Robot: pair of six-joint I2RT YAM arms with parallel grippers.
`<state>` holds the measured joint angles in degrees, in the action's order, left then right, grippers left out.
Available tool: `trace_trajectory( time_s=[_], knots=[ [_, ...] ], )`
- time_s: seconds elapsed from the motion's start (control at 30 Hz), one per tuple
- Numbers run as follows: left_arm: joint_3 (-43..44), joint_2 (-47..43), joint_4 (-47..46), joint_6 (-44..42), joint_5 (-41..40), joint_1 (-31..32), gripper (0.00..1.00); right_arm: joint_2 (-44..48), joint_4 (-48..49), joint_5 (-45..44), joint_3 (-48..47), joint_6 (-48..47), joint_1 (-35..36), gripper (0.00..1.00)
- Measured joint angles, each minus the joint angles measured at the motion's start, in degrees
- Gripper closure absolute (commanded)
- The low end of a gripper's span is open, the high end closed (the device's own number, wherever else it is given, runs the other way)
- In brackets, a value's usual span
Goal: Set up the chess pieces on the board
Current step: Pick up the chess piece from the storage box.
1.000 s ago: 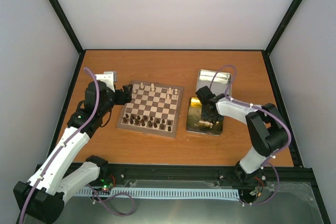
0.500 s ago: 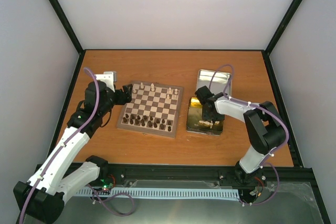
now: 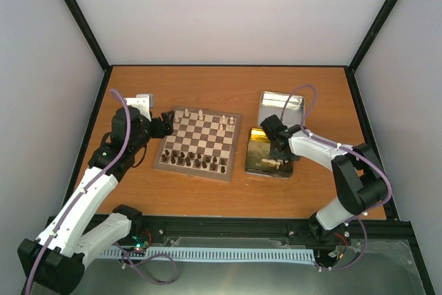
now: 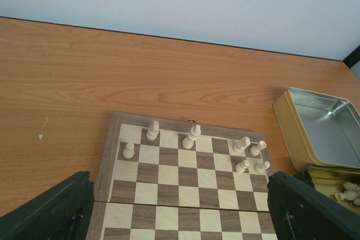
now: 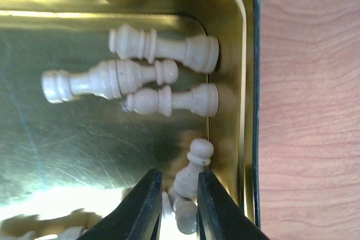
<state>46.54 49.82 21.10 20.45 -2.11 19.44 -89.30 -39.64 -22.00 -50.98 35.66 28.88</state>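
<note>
Chess pieces against tin wall; right fingers slightly parted over pieces, left fingers wide.

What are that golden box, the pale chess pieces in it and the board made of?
The golden box looks metal: mirror-glossy, reflecting the pieces. The pale chess pieces are matte cream with turned rings; wood or plastic, unclear. The board seems wooden, grain showing on its border.

Chessboard: one
Gold tin: one
Silver tin lid: one
Cream-white chess pieces standing on squares: seven, by the left wrist view
Cream-white chess pieces inside that tin: four clear, more cut off at the frame edge
Dark brown chess pieces: too small to count
</note>
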Motion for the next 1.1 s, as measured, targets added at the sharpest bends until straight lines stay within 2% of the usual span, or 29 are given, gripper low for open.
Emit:
trace_trajectory(
  time_s=[0.33,0.5,0.57,0.87,1.1],
  knots=[
    [0.00,0.00,0.00,0.00,0.02,0.00,0.15,0.00,-0.46,0.87,2.40,1.64,0.00,0.76],
    [0.00,0.00,0.00,0.00,0.02,0.00,0.15,0.02,0.02,1.95,2.86,1.92,0.00,0.93],
    [0.00,0.00,0.02,0.00,0.02,0.00,0.15,0.22,0.70,2.19,3.17,2.40,0.02,0.95],
    [0.00,0.00,0.00,0.00,0.00,0.00,0.15,3.15,1.05,2.19,1.55,1.20,1.51,0.93],
    [0.00,-0.35,0.02,0.00,-0.04,0.00,0.15,7.56,5.99,8.24,-3.10,-0.52,1.79,0.92]
  ],
)
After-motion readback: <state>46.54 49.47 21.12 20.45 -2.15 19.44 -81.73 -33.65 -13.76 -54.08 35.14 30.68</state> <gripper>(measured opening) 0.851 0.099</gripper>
